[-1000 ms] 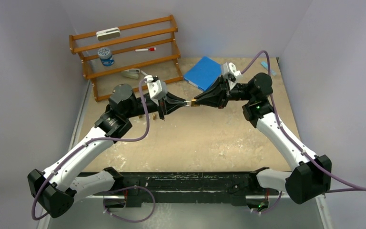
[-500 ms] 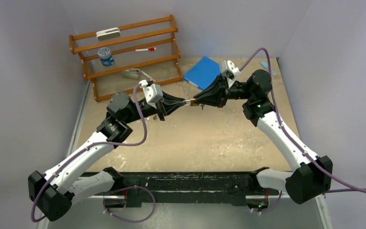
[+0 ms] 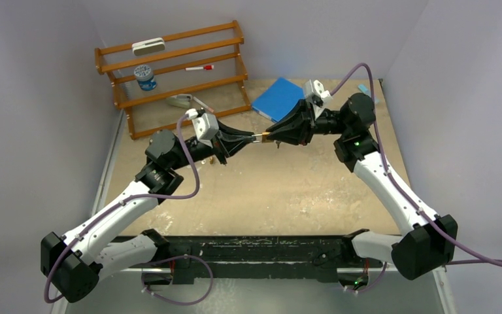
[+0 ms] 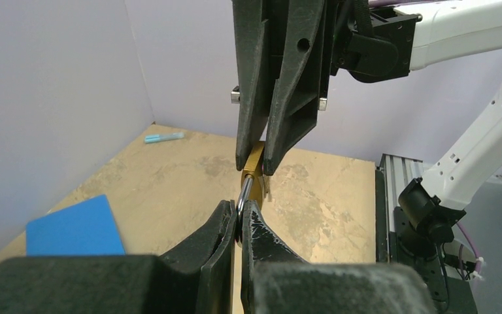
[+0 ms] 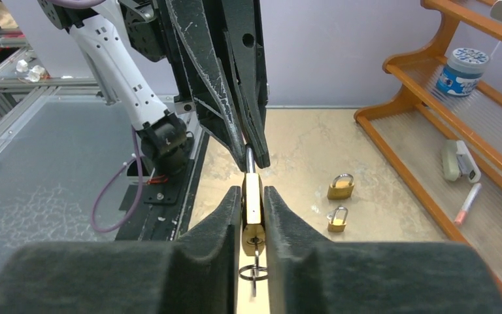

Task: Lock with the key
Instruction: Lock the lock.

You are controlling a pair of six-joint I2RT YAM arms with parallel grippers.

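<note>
1. Sandy table [image 3: 268, 196]: both arms meet above its middle, a little toward 12 o'clock.
2. Right gripper [image 3: 268, 136], reaching from 3 o'clock, is clamped on the brass padlock [image 5: 253, 212].
3. Left gripper [image 4: 240, 212], from 9 o'clock, pinches the steel shackle [image 4: 243, 191].
4. Key ring [image 5: 253, 273] dangles at 6 o'clock beneath the padlock, so the key seems seated, though it is half hidden.
5. Likely step: closing the shackle. Next comes a straight push, then a key turn.

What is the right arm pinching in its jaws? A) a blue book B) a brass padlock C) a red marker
B: the right gripper has its jaws shut on the brass padlock, while the left gripper grips its shackle.
</note>
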